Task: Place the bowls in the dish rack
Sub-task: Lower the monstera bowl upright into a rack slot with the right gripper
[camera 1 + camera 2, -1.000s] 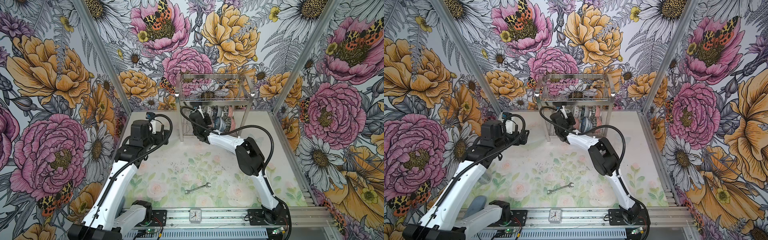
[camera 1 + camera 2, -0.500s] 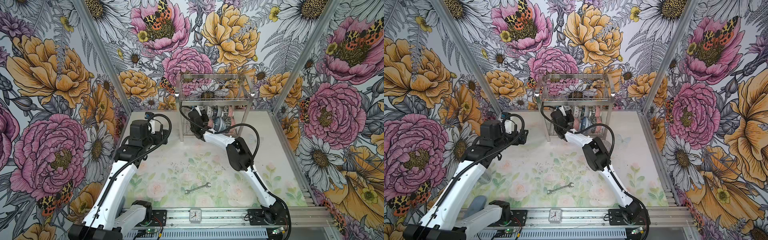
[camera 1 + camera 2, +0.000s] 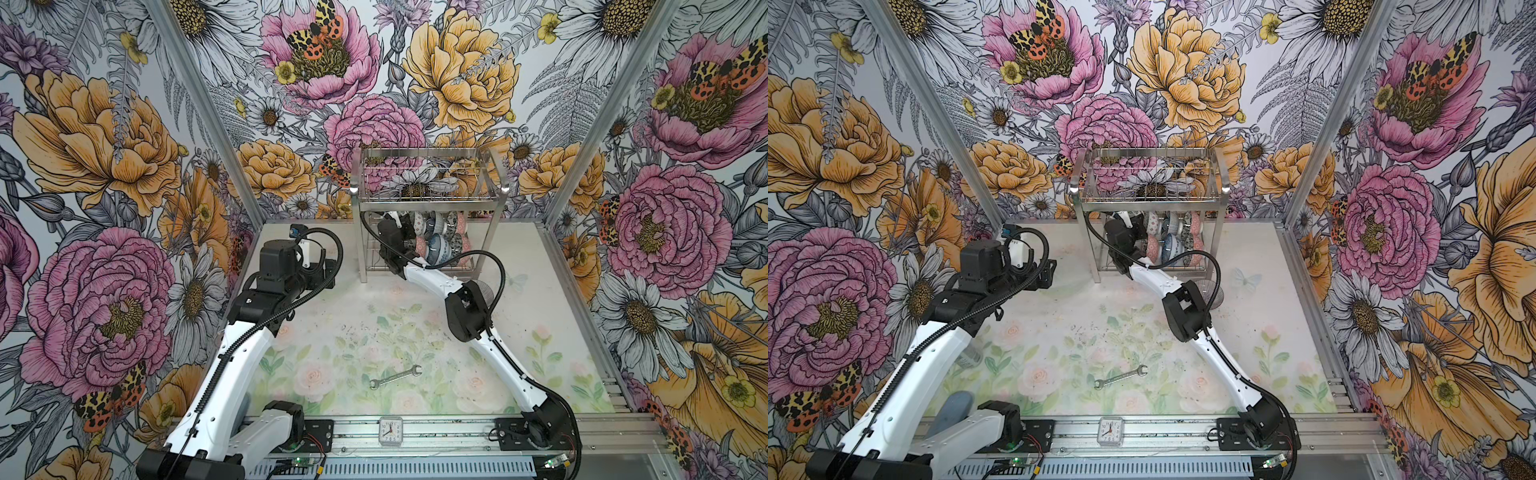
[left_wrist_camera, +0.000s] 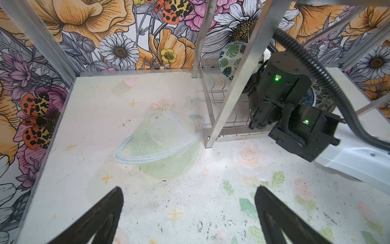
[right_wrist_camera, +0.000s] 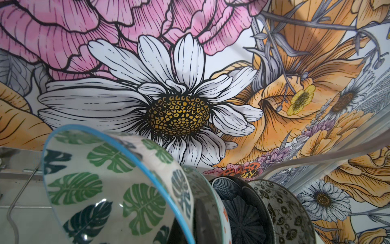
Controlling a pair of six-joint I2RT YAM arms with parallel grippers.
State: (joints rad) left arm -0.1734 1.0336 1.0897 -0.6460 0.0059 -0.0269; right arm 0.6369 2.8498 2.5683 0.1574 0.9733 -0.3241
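I see R jaws pinching green-leaf bowl (image 5: 101,186) at rim, tilted at dish rack (image 3: 428,202) lower shelf, just beside other bowls (image 3: 436,245) racked there. L jaws spread wide, empty, over bench (image 3: 340,307).

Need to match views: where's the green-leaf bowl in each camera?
Left wrist: green-leaf bowl on edge in the dish rack, just behind its front-left leg.
Right wrist: close up, nearest the camera, inside showing.
Top views: not discernible; the right arm covers that rack corner.
Landmark: the front-left leg, seen in both top views and the left wrist view.
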